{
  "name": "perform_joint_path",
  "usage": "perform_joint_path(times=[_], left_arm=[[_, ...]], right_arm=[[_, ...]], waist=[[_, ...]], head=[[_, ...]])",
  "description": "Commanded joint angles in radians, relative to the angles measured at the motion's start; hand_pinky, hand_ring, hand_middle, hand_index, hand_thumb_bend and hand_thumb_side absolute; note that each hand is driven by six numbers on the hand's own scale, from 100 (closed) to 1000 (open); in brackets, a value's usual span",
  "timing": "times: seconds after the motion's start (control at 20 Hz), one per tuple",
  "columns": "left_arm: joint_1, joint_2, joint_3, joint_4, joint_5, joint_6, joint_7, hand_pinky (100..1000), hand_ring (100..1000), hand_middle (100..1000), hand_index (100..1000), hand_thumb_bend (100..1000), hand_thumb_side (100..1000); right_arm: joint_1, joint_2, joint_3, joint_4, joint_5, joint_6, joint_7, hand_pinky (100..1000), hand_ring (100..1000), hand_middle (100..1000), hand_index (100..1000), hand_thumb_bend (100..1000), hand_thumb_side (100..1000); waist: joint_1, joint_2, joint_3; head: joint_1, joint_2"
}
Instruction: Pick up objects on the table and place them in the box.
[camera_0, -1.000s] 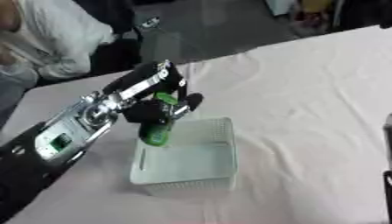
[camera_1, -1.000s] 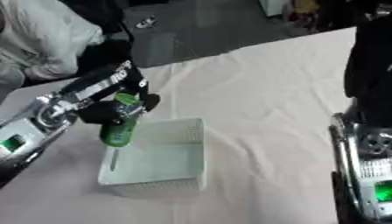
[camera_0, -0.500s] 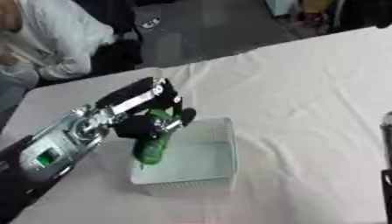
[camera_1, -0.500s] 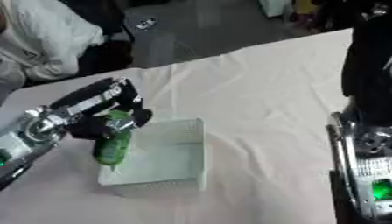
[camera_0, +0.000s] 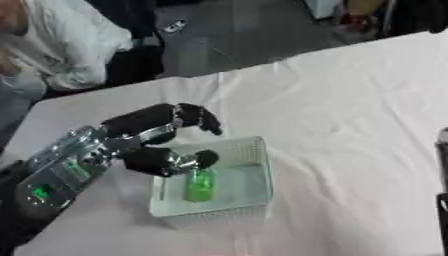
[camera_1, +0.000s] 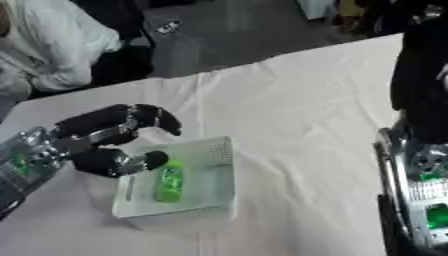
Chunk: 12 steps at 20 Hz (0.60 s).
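While the green bottle (camera_0: 200, 185) lies inside the white box (camera_0: 249, 200), the left hand (camera_0: 162, 140) sits just over the box's near-left side with its fingers spread and curved, holding nothing. If the hand pulls away low, its thumb could catch the box wall and drag or tip the box on the white table (camera_0: 350, 110). The right hand shows only in part, with the right arm (camera_1: 420, 165), at the edge. No other things to pick up show on the cloth.

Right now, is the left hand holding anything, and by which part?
Nothing is held. The left hand is open over the white box; the green bottle lies inside the box, released.
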Motion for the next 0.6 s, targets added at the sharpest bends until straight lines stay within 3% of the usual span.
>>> perform_joint_path(times=[0.05, 0.15, 0.2, 0.3, 0.45, 0.5, 0.6], left_arm=[[-0.008, 0.004, 0.071, -0.025, -0.024, -0.001, 0.098, 100, 803, 855, 895, 462, 1000], [-0.002, -0.019, 0.11, -0.035, -0.032, 0.009, 0.198, 100, 802, 855, 896, 463, 1000], [0.001, -0.036, 0.127, -0.038, -0.036, 0.015, 0.245, 147, 786, 848, 902, 460, 1000], [0.004, -0.097, 0.173, -0.039, -0.033, 0.028, 0.365, 243, 767, 835, 907, 443, 1000], [0.0, -0.204, 0.218, -0.027, -0.013, 0.023, 0.541, 282, 759, 828, 906, 436, 1000], [-0.002, -0.238, 0.228, -0.021, -0.006, 0.016, 0.591, 349, 760, 823, 907, 421, 1000], [-0.006, -0.315, 0.252, -0.009, 0.003, -0.005, 0.695, 391, 769, 828, 911, 409, 1000]], right_arm=[[-0.005, -0.012, -0.005, -0.008, 0.003, 0.0, -0.003, 273, 458, 517, 570, 100, 1000], [-0.005, -0.013, -0.006, -0.007, 0.004, 0.0, -0.004, 273, 458, 517, 570, 100, 1000], [-0.005, -0.013, -0.007, -0.007, 0.004, 0.0, -0.005, 272, 458, 517, 571, 100, 1000], [-0.003, -0.015, -0.009, -0.005, 0.005, 0.001, -0.007, 270, 457, 517, 571, 100, 1000], [0.001, -0.02, -0.012, 0.001, 0.006, 0.002, -0.008, 269, 457, 517, 571, 100, 1000], [0.002, -0.022, -0.012, 0.003, 0.006, 0.002, -0.009, 266, 457, 516, 572, 100, 1000], [0.003, -0.027, -0.015, 0.009, 0.007, 0.002, -0.01, 264, 457, 516, 572, 100, 1000]], waist=[[-0.009, -0.017, 0.006], [-0.011, -0.016, 0.008], [-0.013, -0.017, 0.01], [-0.018, -0.017, 0.017], [-0.029, -0.017, 0.029], [-0.033, -0.016, 0.032], [-0.042, -0.014, 0.042]], head=[[-0.003, -0.006], [-0.005, -0.008], [-0.007, -0.01], [-0.014, -0.02], [-0.028, -0.04], [-0.032, -0.047], [-0.043, -0.067]])
